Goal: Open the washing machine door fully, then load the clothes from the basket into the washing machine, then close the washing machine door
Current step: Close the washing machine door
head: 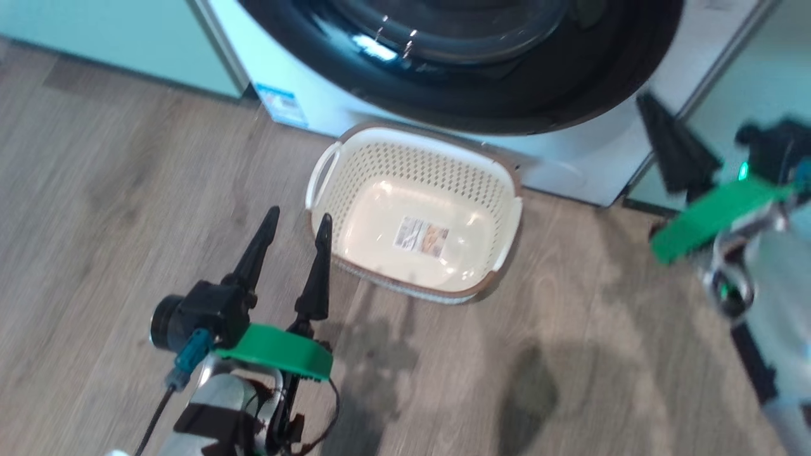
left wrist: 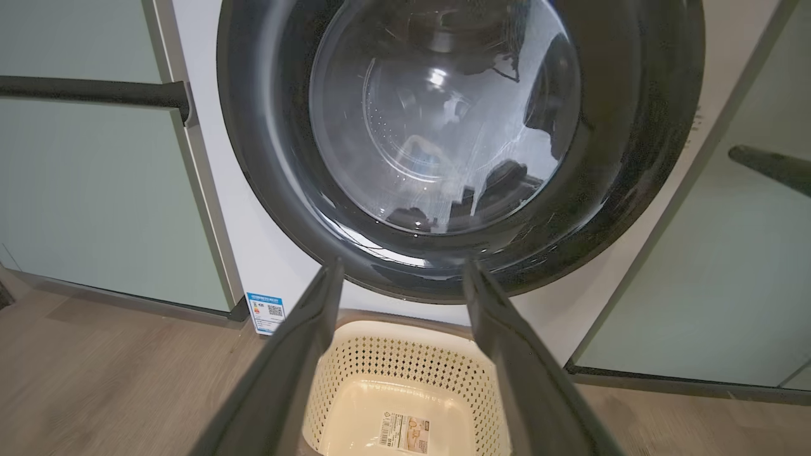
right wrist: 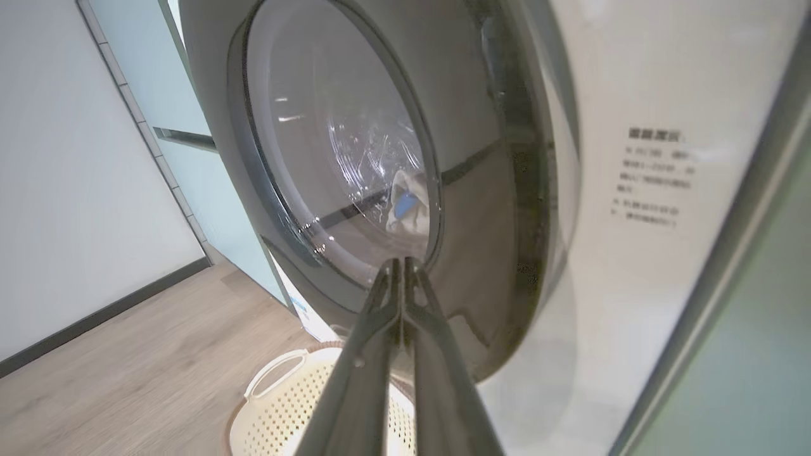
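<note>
The cream, holey basket (head: 418, 168) lies just past the wide-open, empty left claw (head: 300, 213). The shut, empty right claw (right wrist: 400, 266) points at the black door (right wrist: 329, 145).

Glossy door (head: 462, 69), perhaps plastic basket (head: 405, 168).

Head view down onto shared basket (head: 412, 168); wrist views close at washing machine door (left wrist: 443, 126).

wood-plank floor (head: 127, 221) spreading across the head view, pale green cabinet (head: 95, 38) sitting at 10 o'clock, second green panel (head: 760, 82) standing at 2 o'clock, soft shadows lying at 5 o'clock; in the wrist views, dark bar handle (left wrist: 95, 92) crossing the cabinet front, white wall (right wrist: 76, 190) meeting dark skirting (right wrist: 95, 321)
</note>
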